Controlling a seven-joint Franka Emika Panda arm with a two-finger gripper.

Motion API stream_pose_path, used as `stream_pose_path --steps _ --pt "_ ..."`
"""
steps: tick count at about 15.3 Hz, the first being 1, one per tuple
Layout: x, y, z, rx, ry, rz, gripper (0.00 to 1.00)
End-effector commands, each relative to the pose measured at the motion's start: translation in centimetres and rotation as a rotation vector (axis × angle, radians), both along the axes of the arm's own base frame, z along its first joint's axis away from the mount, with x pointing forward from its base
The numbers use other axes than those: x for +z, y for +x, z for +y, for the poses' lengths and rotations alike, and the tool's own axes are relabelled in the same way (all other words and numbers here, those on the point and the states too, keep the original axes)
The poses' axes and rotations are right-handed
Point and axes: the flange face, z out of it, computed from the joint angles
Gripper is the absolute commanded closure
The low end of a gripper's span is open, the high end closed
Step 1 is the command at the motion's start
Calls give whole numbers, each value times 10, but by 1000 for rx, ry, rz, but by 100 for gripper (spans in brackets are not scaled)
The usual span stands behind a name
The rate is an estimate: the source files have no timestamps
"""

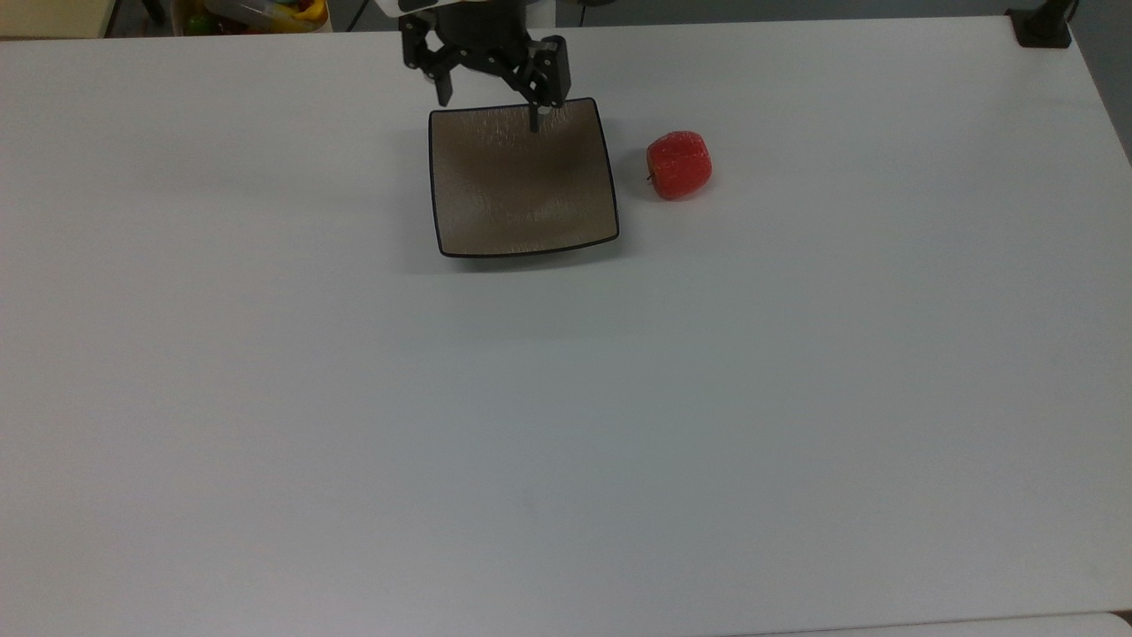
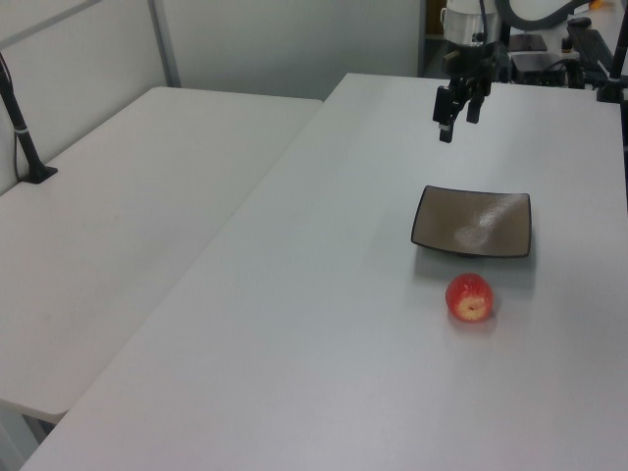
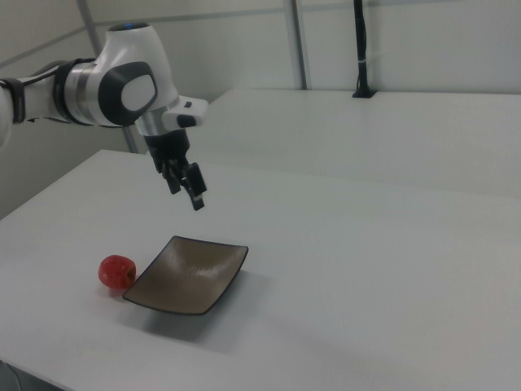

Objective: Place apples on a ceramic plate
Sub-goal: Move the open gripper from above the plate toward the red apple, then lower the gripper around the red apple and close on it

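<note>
A small red apple (image 1: pixel 678 165) lies on the white table just off the right side of the square brownish plate (image 1: pixel 522 190) in the top view. In the left view the apple (image 2: pixel 470 297) sits in front of the plate (image 2: pixel 473 223); in the right view the apple (image 3: pixel 116 272) is to the left of the plate (image 3: pixel 189 275). The plate holds nothing. My gripper (image 1: pixel 488 104) hangs open in the air above the plate's far edge, well clear of the apple, and it is empty. The same gripper (image 2: pixel 457 120) (image 3: pixel 186 194) is raised high above the table.
A bin of coloured items (image 1: pixel 256 13) sits beyond the table's far edge at the top view's left. A black post base (image 1: pixel 1044 26) stands on the far right corner. A second white table (image 2: pixel 118 216) adjoins on the left view's left.
</note>
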Motion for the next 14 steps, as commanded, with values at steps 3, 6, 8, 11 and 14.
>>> stream_pose_path --steps 3,6,8,11,14 --pt "-22 -22 60 -264 20 71 0" --pt "-27 -29 71 -481 77 111 0" --pt "-34 -35 86 -628 84 129 0" --pt "-59 -53 121 -793 65 143 0" --pt "-87 -78 164 -833 56 141 0"
